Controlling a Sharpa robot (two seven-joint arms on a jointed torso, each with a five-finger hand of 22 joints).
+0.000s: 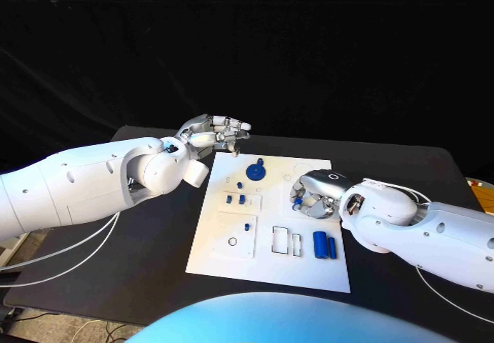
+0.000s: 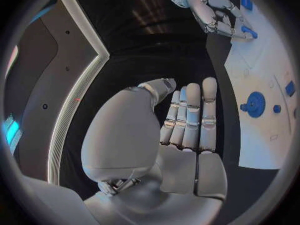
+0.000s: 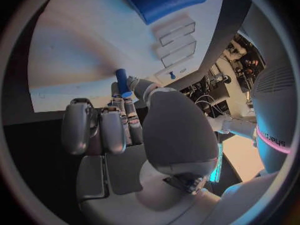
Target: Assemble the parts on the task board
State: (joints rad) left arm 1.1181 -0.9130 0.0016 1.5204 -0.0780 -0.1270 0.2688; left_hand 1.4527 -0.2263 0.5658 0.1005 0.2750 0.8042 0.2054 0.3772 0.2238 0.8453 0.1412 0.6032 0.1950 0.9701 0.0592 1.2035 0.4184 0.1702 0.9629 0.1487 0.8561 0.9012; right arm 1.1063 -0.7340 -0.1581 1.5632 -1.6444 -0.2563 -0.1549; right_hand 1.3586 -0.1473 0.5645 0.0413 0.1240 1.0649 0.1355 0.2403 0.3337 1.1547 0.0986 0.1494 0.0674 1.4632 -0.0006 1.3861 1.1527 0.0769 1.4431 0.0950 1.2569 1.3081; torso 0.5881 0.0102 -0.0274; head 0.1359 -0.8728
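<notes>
Tabletop (image 1: 134, 264): black, carrying all items listed; the task board serves as landmark throughout.

Task board (image 1: 309, 268): white plate, lying flat at the middle of the tabletop, with outlined recesses across its surface.

Left hand (image 1: 214, 133): silver, hovering above the tabletop just off the board's far left corner. In the left wrist view its fingers (image 2: 190, 115) lie straight and close together, with nothing in them; the hand is released and touches no part.

Right hand (image 1: 314, 194): silver, over the board's right edge, about halfway along it. Grasping a small blue peg (image 3: 122, 81), pinched at the fingertips, the peg's free end pointing toward the board surface; whether it touches the board cannot be told.

Blue cylinders (image 1: 325, 245): a pair, lying side by side on the board near its right edge, on the near side of the right hand.

Blue round disc (image 1: 256, 171): on the far part of the board, between the two hands, well apart from the cylinders.

Small blue pieces (image 1: 235, 201): set on the board's left half, near side of the disc, too small to make out further.

Rectangular slots (image 1: 286, 241): outlined recesses just left of the cylinders.
</notes>
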